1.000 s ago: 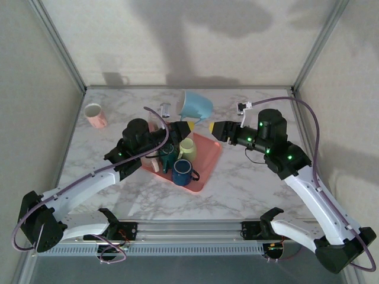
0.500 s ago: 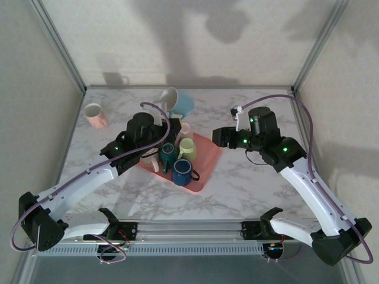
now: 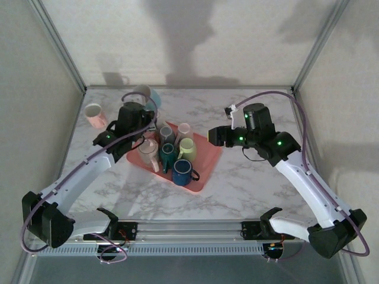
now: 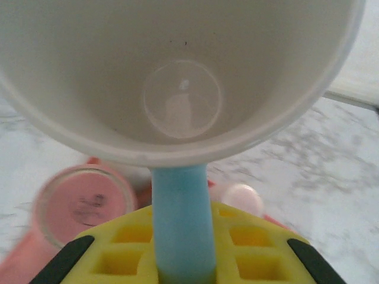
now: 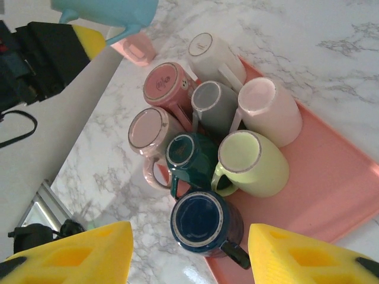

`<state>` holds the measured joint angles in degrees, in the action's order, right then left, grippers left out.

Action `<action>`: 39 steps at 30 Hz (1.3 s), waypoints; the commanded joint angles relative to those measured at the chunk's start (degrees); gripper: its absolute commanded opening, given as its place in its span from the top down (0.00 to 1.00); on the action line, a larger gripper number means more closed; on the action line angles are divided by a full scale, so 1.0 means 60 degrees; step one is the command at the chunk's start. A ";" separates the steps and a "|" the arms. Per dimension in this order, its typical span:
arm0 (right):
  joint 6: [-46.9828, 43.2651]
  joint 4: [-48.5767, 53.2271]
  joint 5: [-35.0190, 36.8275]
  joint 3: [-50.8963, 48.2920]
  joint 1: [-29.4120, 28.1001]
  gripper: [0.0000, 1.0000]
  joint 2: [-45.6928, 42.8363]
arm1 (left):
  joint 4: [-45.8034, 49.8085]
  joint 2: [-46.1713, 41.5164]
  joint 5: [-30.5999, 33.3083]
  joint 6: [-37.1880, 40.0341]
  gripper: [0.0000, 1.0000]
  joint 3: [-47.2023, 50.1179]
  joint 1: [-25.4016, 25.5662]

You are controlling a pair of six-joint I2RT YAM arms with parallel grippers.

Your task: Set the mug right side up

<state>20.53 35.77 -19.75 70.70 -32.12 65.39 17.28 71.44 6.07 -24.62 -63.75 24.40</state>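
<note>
Grey-veined white marble tabletop (image 3: 254,183), pale walls all round. The left pincer (image 4: 182,260) is clenched on the blue mug's (image 4: 183,77) handle, holding it aloft far-left. The right pincer (image 3: 214,136) hangs released beside the pink tray (image 3: 204,171).

You won't find any readable text here — the dark stamps on the base of the upturned pink mug (image 5: 164,81) are too blurred to make out.

white arms (image 3: 311,189), black joints (image 3: 260,123), purple cables (image 3: 305,127), yellow fingers (image 5: 77,260)

Glossy glazed blue mug (image 4: 180,231), smooth white inside, marble-look table (image 3: 254,183), matt pink plastic tray (image 3: 208,155)
</note>
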 commanded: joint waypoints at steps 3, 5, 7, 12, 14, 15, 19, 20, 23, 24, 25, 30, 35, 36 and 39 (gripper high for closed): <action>-0.0173 -0.0154 -0.0277 0.0418 0.0035 0.45 0.0164 | 0.0044 0.0363 0.0082 0.0678 1.00 -0.0462 -0.1171; -0.0164 -0.0146 -0.0295 0.0453 0.0028 0.45 0.0227 | 0.0227 0.0698 0.0154 0.0993 1.00 -0.0611 -0.1473; -0.0157 -0.0133 -0.0297 0.0492 0.0030 0.45 0.0283 | 0.0460 0.1143 0.0262 0.1245 1.00 -0.0836 -0.1770; -0.0143 -0.0089 -0.0312 0.0535 0.0030 0.45 0.0360 | 0.0779 0.2330 0.0518 0.1616 1.00 -0.1554 -0.2462; -0.0145 -0.0074 -0.0300 0.0535 0.0025 0.45 0.0376 | 0.0823 0.2834 0.0637 0.1727 1.00 -0.1846 -0.2676; -0.0155 -0.0052 -0.0298 0.0535 0.0025 0.45 0.0354 | 0.0851 0.3109 0.0658 0.1765 1.00 -0.2012 -0.2772; -0.0192 0.0043 -0.0213 0.0504 0.0031 0.45 0.0338 | 0.0989 0.4086 0.0688 0.1854 1.00 -0.2669 -0.3096; -0.0202 0.0068 -0.0199 0.0500 0.0025 0.45 0.0339 | 0.1002 0.4308 0.0703 0.1862 1.00 -0.2825 -0.3185; -0.0191 0.0077 -0.0177 0.0464 0.0028 0.45 0.0338 | 0.1049 0.4893 0.0761 0.1957 1.00 -0.3310 -0.3371; -0.0180 0.0063 -0.0161 0.0450 0.0028 0.45 0.0340 | 0.1092 0.5083 0.0748 0.1979 1.00 -0.3457 -0.3437; -0.0167 0.0066 -0.0165 0.0427 0.0028 0.45 0.0356 | 0.1104 0.5227 0.0753 0.2001 1.00 -0.3589 -0.3483; -0.0124 -0.0028 -0.0160 0.0360 0.0029 0.45 0.0396 | 0.0969 0.5861 0.1113 0.2082 1.00 -0.3974 -0.3666; -0.0204 -0.0129 -0.0387 0.0318 0.0024 0.45 0.0464 | 0.0908 0.6341 0.1082 0.2134 1.00 -0.4230 -0.3872; -0.0250 -0.0206 -0.0470 0.0275 0.0033 0.45 0.0458 | 0.0909 0.6434 0.1006 0.2168 1.00 -0.4260 -0.3916; -0.0332 -0.0578 -0.0718 0.0101 0.0026 0.46 0.0410 | 0.0887 0.6703 0.0999 0.2256 1.00 -0.4344 -0.3979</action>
<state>20.05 35.14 -21.82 71.96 -32.12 67.83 25.56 110.96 9.89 -12.56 -86.80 1.19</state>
